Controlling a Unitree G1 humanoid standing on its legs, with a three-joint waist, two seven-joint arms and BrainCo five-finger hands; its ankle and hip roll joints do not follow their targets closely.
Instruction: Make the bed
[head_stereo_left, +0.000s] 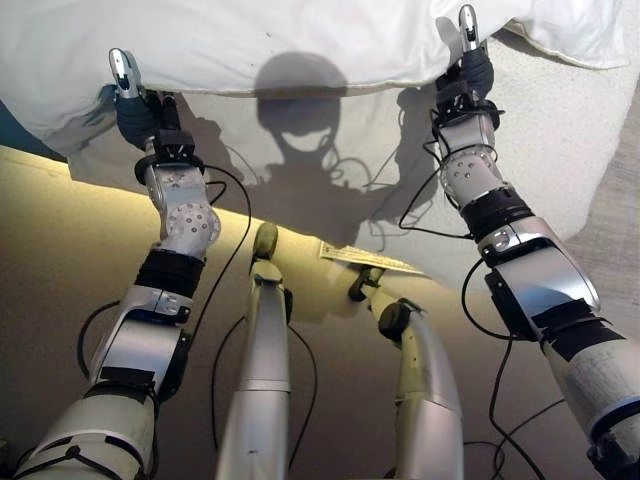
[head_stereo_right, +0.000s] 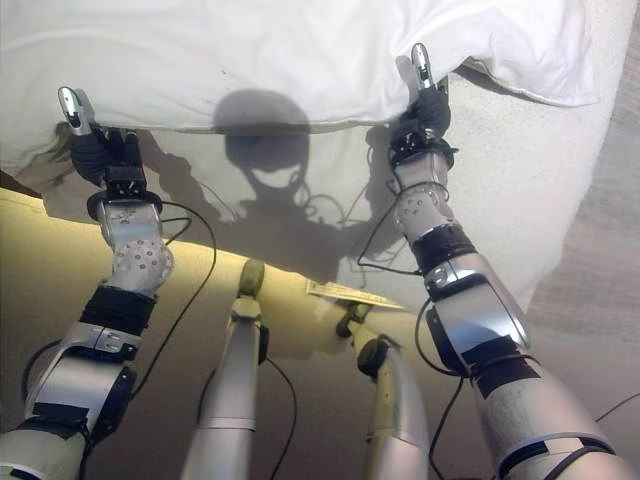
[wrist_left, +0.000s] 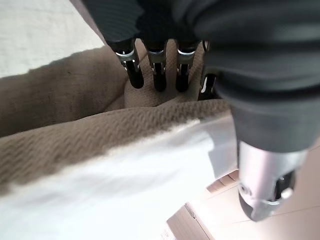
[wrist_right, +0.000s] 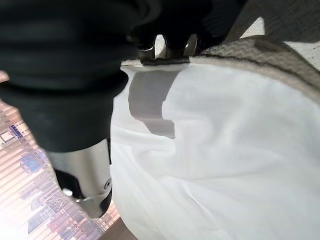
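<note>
White duvet (head_stereo_left: 300, 40) overlaps cream blanket (head_stereo_left: 560, 130).

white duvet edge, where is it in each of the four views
Left eye: white duvet across the top, its edge between both hands.
Right eye: across the top.
Left wrist: pale band beside the beige woven blanket.
Right wrist: broad white fold.
Shared landmark: that blanket.

Silver-grey arms with black bands, dark ribbed wrist covers, silver dark-tipped fingers (wrist_left: 134, 70).

Duvet (head_stereo_left: 300, 40) cut by frame; robot hand fingertips under it.
</note>
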